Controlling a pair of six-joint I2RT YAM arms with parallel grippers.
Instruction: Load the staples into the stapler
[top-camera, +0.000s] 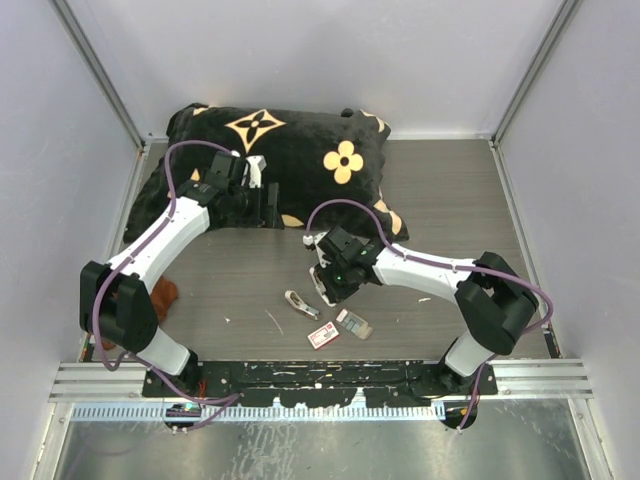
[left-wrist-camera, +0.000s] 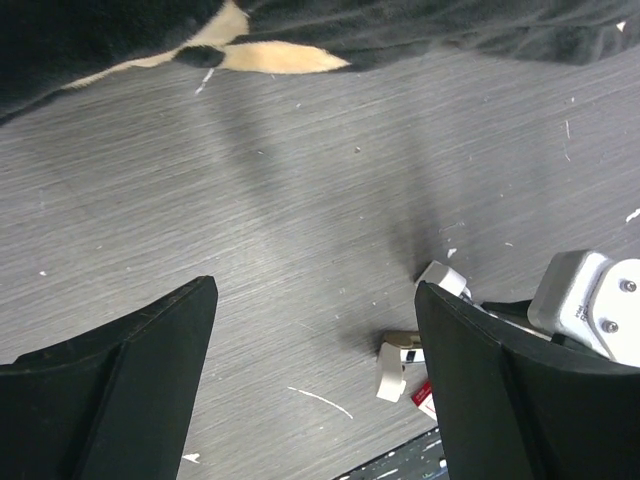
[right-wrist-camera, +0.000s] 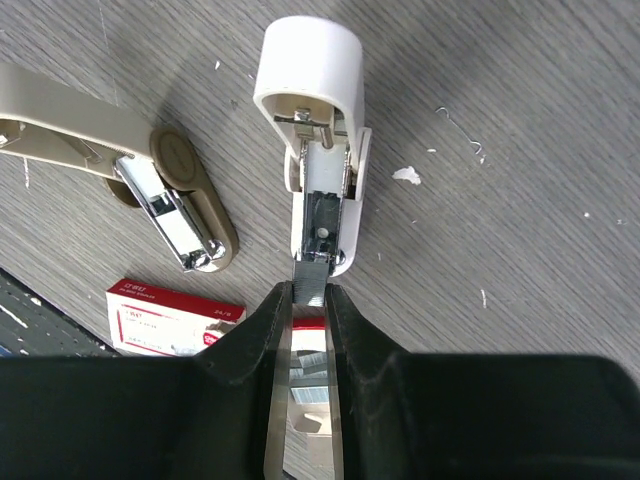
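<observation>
Black fingers (right-wrist-camera: 250, 340) of the right gripper (right-wrist-camera: 310, 300) fill the bottom of the right wrist view, pressed together on a dark grey staple strip (right-wrist-camera: 311, 275). The strip sticks out past the fingertips. Its far end reaches the near, open end of the white stapler (right-wrist-camera: 310, 80), at the mouth of the metal channel. The strip's long axis runs straight away from the gripper, in line with that channel. The stapler lies flat on the grey wood-grain table (right-wrist-camera: 520, 150), its rounded white cap pointing away from the gripper and its open end facing it.

Under the fingers, seen through the gap between them, is the grey tray (right-wrist-camera: 306, 385) with more silvery staples. The red-and-white box (right-wrist-camera: 165, 318) lies just left of it. A beige stapler (right-wrist-camera: 120, 150), hinged open with its metal magazine showing, lies to the left of the white one and apart from it.

From above, all this sits in the middle of the table toward its near edge. The left gripper (left-wrist-camera: 315, 290) hangs above bare table with its jaws wide apart and holding nothing, close to the edge of the black patterned pillow (top-camera: 290, 140).
</observation>
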